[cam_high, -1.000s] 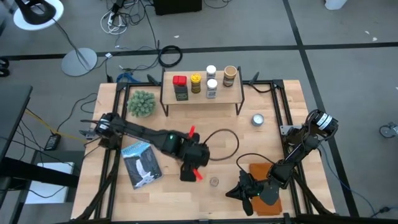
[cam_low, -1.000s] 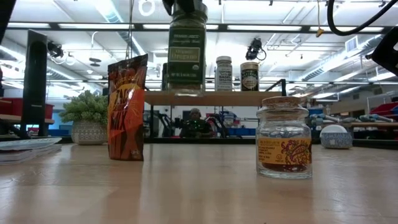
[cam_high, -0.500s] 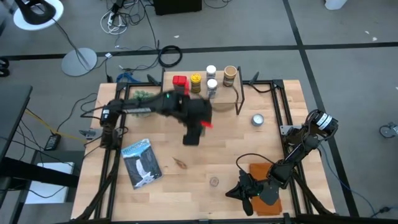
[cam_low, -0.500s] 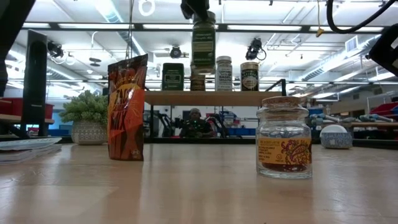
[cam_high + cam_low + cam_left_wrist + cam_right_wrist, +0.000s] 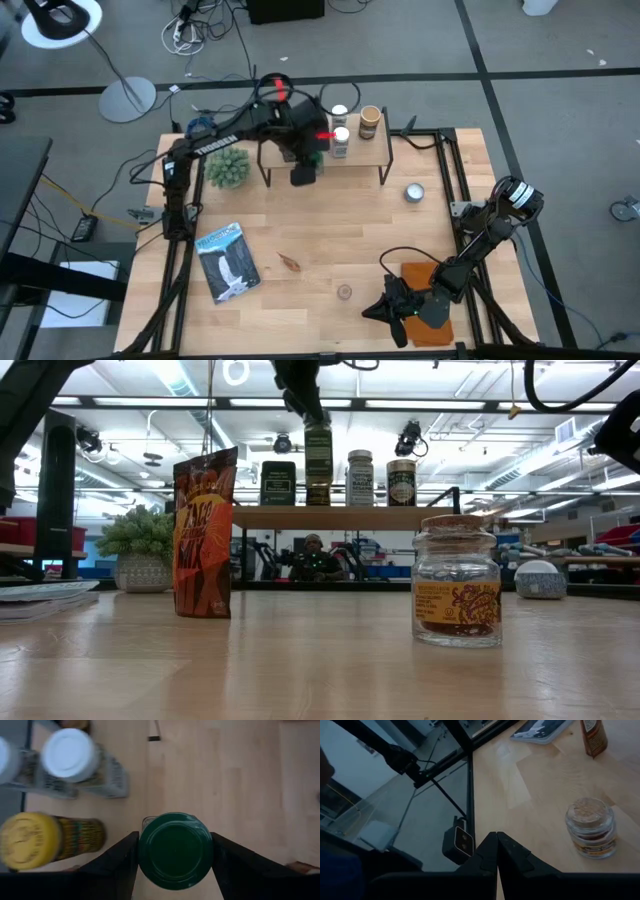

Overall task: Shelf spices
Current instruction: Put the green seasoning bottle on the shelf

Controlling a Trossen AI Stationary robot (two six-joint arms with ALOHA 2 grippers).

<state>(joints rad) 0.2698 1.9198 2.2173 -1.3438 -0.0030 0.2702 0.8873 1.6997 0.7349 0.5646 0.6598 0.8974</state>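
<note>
Left wrist view alone shows the left end effector (image 5: pixel 175 865) clamped on the green-lidded jar (image 5: pixel 175 850) over the shelf (image 5: pixel 210 770)

The jar (image 5: pixel 175 850) sits between the left gripper's (image 5: pixel 175 851) jaws, over the shelf (image 5: pixel 365 155). Two more jars (image 5: pixel 70 755) stand just beside the jaws, and the right gripper (image 5: pixel 392 307) is far off by the table's (image 5: pixel 300 230) near edge

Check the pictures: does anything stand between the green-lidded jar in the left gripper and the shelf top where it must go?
Nothing visible does. The left gripper holds the green-lidded jar over a bare patch of the shelf. The yellow-lidded jar and white-lidded jar stand off to one side, apart from it.
</note>
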